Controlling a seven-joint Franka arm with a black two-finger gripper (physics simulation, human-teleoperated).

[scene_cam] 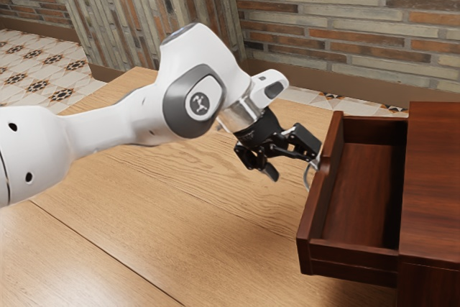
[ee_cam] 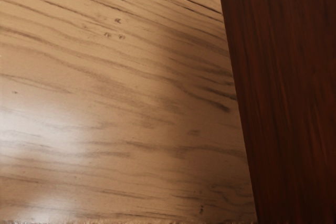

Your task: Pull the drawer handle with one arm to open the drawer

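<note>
The drawer (scene_cam: 359,199) stands pulled out of its cabinet (scene_cam: 431,177) — fingers (scene_cam: 309,144) spread apart, just beside its handle (scene_cam: 310,175).

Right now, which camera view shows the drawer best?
The exterior view. It shows the drawer pulled out of the cabinet, its front panel, side walls and inside all visible. The wrist view gives a flat dark wood surface beside the table, probably the drawer's front.

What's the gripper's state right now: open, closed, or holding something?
Gripper: looks open, holding nothing, right beside the drawer handle of the pulled-out drawer.
</note>
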